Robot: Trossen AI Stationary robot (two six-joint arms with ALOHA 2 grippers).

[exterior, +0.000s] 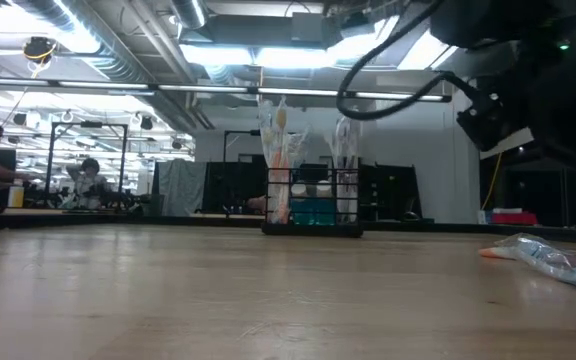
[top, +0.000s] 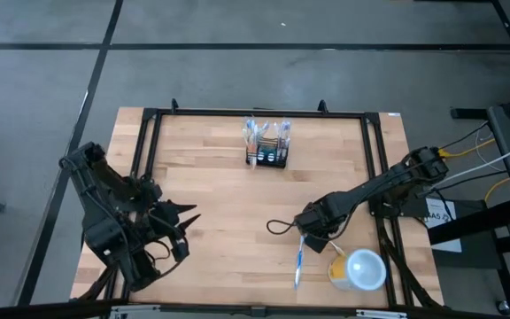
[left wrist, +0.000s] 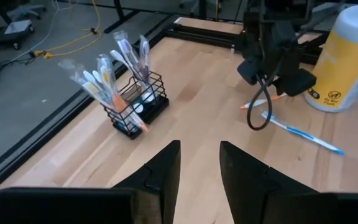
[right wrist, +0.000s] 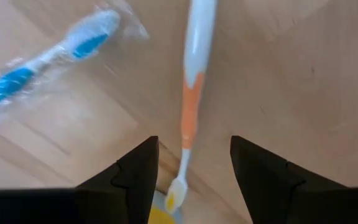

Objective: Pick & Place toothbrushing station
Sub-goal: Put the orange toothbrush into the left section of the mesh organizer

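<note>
Above the orange toothbrush (right wrist: 191, 93) hovers the right end effector (right wrist: 191, 171), open.

**Counter layout, seen from above**

The mesh holder (top: 266, 156) stands at the far middle of the counter (top: 220, 213), toothbrushes upright in it. Two loose toothbrushes lie near the front right: one (top: 298, 266) just left of the cup (top: 359, 269), the other (right wrist: 191, 93) under the right pincer (right wrist: 194, 180). The left pincer (top: 189, 226) sits at the front left, well apart.
</note>
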